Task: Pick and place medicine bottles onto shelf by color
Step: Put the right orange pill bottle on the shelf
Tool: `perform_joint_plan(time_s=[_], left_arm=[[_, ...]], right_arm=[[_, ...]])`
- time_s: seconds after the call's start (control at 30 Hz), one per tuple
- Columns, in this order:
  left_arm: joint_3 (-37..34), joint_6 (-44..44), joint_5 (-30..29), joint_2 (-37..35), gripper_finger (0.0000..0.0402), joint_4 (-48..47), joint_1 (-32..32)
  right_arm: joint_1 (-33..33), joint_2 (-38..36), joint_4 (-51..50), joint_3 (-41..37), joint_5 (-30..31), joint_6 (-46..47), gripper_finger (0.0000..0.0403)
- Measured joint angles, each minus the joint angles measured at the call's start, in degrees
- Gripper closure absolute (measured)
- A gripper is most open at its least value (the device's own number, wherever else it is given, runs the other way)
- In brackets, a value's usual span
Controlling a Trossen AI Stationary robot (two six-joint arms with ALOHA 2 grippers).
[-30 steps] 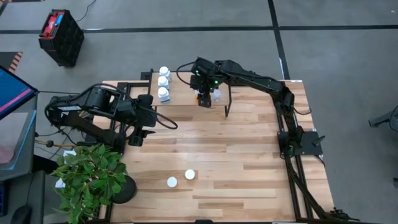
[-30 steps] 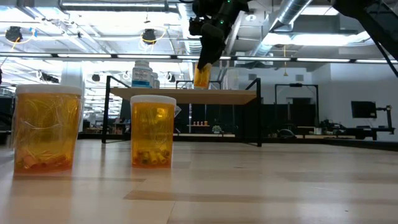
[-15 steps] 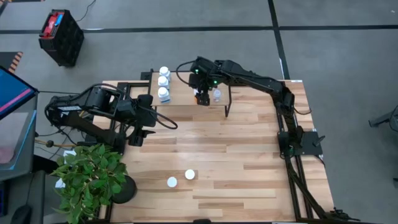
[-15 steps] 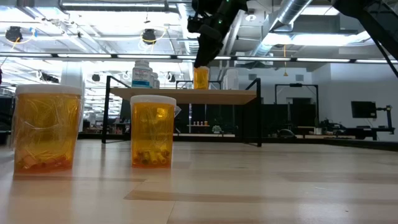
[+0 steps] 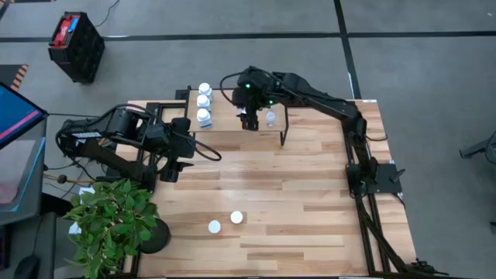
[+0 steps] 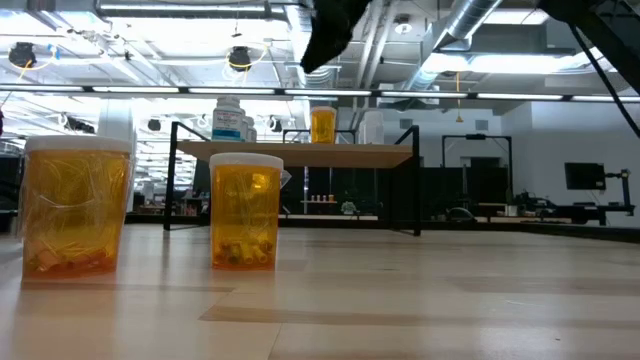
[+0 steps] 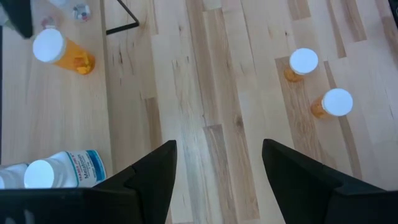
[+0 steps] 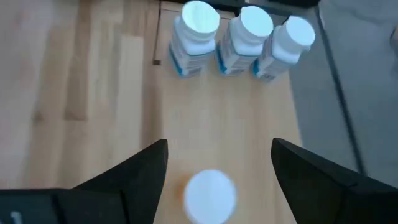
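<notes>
Orange with a white cap, one medicine bottle [image 6: 323, 124] stands upright on the shelf [image 6: 300, 153], free of the right end effector [image 5: 248, 120], which hangs just above it with its fingers spread wide and empty — the right wrist view looks straight down between them onto the bottle's cap [image 8: 210, 195]. Farther along the same board the three white bottles [image 8: 242, 38] stand in a close row at one end; from overhead they line up at the shelf's left end [image 5: 204, 104], and a clear bluish bottle [image 5: 270, 118] stands just right of the end effector. Two more orange bottles [image 5: 225, 222] stand upright on the bench [image 5: 294, 217] near its front edge, close together and well apart from the shelf; in the low view they loom large at the left [image 6: 245, 210]. The left end effector [image 5: 172, 164] waits over the left side of the bench beside a potted plant [image 5: 112, 225], its fingers [image 7: 155, 180] parted wide with nothing between them — its wrist camera sees the two orange bottles on the bench and the shelf's bottles off to the side.
</notes>
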Motion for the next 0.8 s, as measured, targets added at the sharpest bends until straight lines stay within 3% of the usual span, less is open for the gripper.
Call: perform_joint_plan(time_s=[0.2,0.43,0.6,0.8], left_arm=[[0.0,0.1,0.0,0.0,0.0178,0.0,0.0],[0.0,1.4,0.0,0.0,0.0178,0.0,0.0],[0.0,2.0,0.0,0.0,0.0178,0.1,0.0],[0.0,1.9,-2.5,0.0,0.0178,3.3,0.0]], right_arm=[[1.8,-0.4,-10.0,-0.6,-0.5,7.9,0.0097],[6.3,0.3,-17.9,-1.7,-2.2,3.3,0.0117],[7.3,0.4,-23.7,-2.4,-2.3,0.8,0.0161],[5.7,-1.6,-27.2,-3.6,-11.1,4.2,0.025]])
